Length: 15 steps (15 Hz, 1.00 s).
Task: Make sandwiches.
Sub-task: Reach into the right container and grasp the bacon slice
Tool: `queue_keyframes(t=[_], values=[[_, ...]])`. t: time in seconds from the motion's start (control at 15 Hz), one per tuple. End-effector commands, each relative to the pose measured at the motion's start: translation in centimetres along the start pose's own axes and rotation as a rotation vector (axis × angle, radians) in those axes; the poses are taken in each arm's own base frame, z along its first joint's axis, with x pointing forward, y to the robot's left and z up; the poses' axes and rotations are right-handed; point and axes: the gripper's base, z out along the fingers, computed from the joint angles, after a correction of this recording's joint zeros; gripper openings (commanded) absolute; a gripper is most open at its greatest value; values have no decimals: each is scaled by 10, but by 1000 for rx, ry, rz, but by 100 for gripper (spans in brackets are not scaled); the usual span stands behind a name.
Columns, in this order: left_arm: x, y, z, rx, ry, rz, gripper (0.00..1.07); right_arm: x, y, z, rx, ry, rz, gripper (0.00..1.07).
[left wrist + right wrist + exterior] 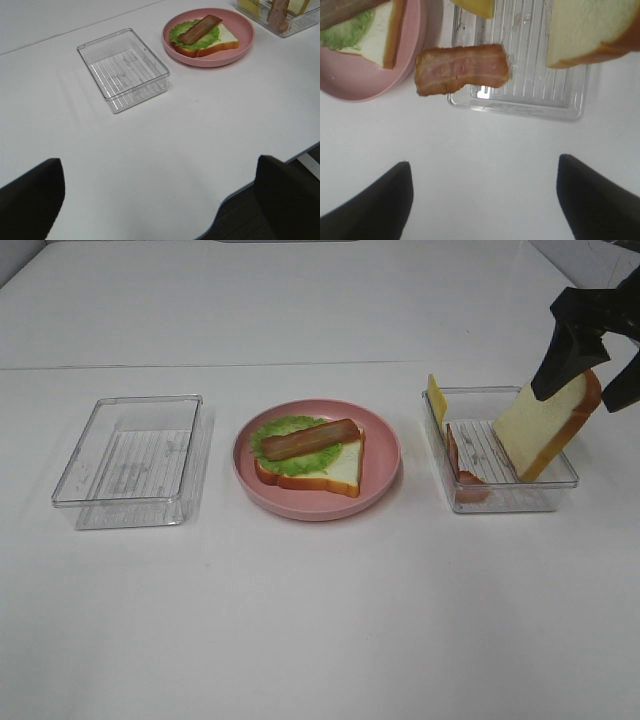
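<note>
A smooth white table [320,620] bore a round pink plate [385,455] holding the half-built sandwich [305,448] between two ribbed clear trays [75,485]. The left gripper [159,161] and right gripper [484,162] gaped wide, empty.

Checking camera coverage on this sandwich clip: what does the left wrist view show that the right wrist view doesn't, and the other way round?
Only the left wrist view: the empty clear tray, the left gripper with jaws wide apart, and the whole pink plate. Only the right wrist view: the right gripper, also open, and the ribbed floor of the second tray. Both: the plated bread slice under lettuce, plus the second tray's bacon strip, cheese square and loose bread slice.
</note>
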Motion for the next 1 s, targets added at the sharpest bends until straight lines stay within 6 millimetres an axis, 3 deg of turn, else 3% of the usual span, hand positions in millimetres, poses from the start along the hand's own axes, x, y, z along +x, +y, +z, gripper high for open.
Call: queue_keyframes(t=[0.07, 0.33, 0.53, 0.6, 0.73, 0.93, 1.0], values=[[0, 0, -1, 0, -16, -6, 97, -20, -2, 21, -6, 68, -24, 74], [0, 0, -1, -1, -16, -9, 97, -43, 36, 60, 35, 125, -113, 74], [0, 0, -1, -1, -16, -9, 97, -55, 49, 80, 30, 149, -117, 74], [0, 0, -1, -1, -16, -9, 97, -61, 48, 96, 12, 191, -82, 73], [0, 0, -1, -1, -16, -9, 97, -63, 45, 102, 20, 201, -80, 71], [0, 0, -1, -1, -16, -9, 97, -63, 40, 120, 23, 227, -68, 62], [0, 0, -1, -1, -16, -9, 97, -63, 38, 124, 25, 238, -65, 54]])
